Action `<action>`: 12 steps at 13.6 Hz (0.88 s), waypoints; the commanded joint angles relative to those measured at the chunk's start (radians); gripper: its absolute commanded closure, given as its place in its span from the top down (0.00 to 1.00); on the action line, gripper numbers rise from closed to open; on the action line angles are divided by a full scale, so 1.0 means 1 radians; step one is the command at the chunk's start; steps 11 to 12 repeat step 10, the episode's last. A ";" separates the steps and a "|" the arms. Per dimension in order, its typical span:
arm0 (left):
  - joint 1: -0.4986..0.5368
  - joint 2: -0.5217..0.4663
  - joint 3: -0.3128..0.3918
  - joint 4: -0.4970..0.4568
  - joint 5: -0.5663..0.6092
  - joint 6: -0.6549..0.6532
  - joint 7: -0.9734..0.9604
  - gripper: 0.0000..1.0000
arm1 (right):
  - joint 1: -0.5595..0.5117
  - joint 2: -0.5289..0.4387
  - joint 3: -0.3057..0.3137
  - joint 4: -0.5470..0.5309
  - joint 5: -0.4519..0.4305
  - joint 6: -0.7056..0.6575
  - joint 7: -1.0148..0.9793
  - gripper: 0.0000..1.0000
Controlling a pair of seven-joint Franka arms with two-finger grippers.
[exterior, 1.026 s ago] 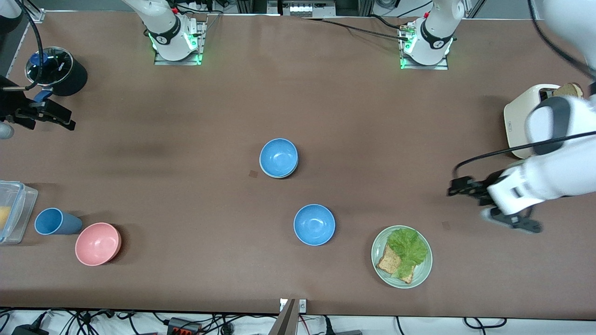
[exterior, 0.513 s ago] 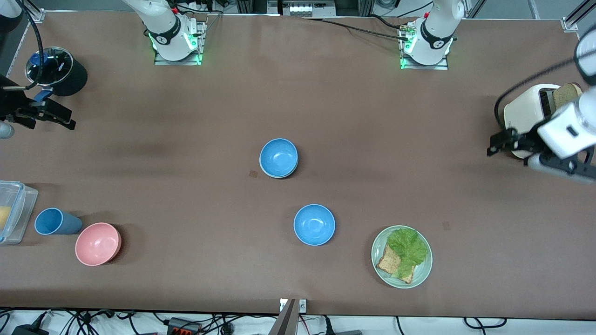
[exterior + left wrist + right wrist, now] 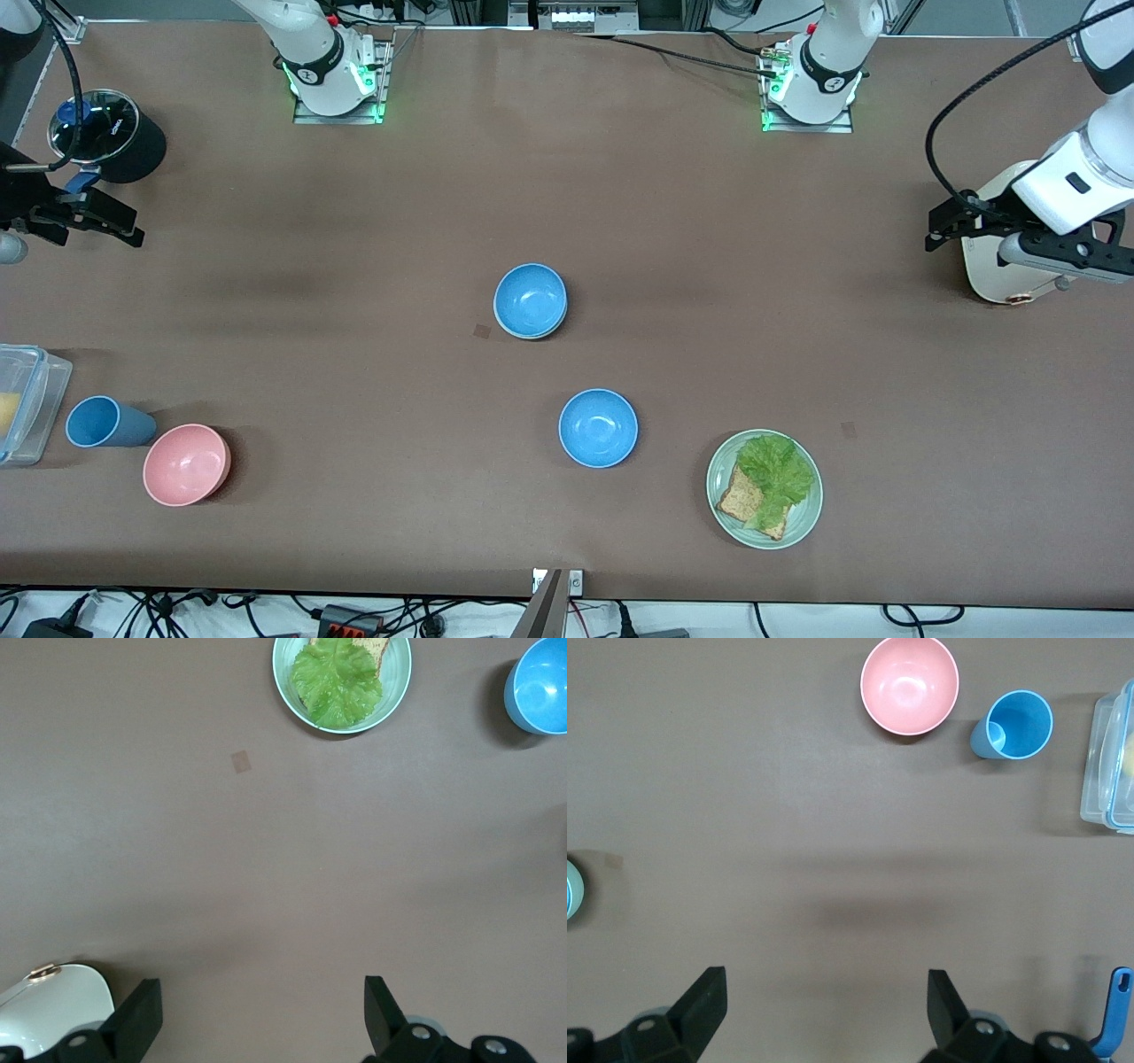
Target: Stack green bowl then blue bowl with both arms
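A blue bowl (image 3: 530,299) sits nested in the green bowl (image 3: 530,336) at mid-table; only the green bowl's pale rim shows under it. That rim also shows in the right wrist view (image 3: 578,890). A second blue bowl (image 3: 598,427) stands alone, nearer the front camera, and also shows in the left wrist view (image 3: 540,687). My left gripper (image 3: 1063,257) (image 3: 257,1019) is open and empty, up over the toaster at the left arm's end. My right gripper (image 3: 40,220) (image 3: 824,1014) is open and empty, waiting high at the right arm's end.
A white toaster (image 3: 997,266) stands at the left arm's end. A pale green plate (image 3: 802,518) holds lettuce and bread. A pink bowl (image 3: 186,463), a blue cup (image 3: 102,422), a clear box (image 3: 27,403) and a black pot (image 3: 111,135) stand at the right arm's end.
My left arm has swung away from the table area beside the plate to a spot over the toaster. The bowls and the right arm have not moved.
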 commanded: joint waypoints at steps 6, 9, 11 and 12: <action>-0.125 -0.015 0.141 -0.021 -0.005 0.001 -0.103 1.00 | -0.010 -0.029 0.010 -0.024 -0.001 0.005 -0.012 1.00; -0.121 -0.009 0.139 -0.018 0.017 0.001 -0.101 1.00 | -0.011 -0.028 0.008 -0.024 -0.001 0.003 -0.013 1.00; -0.121 -0.009 0.139 -0.018 0.017 0.001 -0.101 1.00 | -0.011 -0.028 0.008 -0.024 -0.001 -0.001 -0.013 1.00; -0.121 -0.009 0.139 -0.018 0.017 0.001 -0.101 1.00 | -0.011 -0.028 0.008 -0.024 -0.001 -0.001 -0.013 1.00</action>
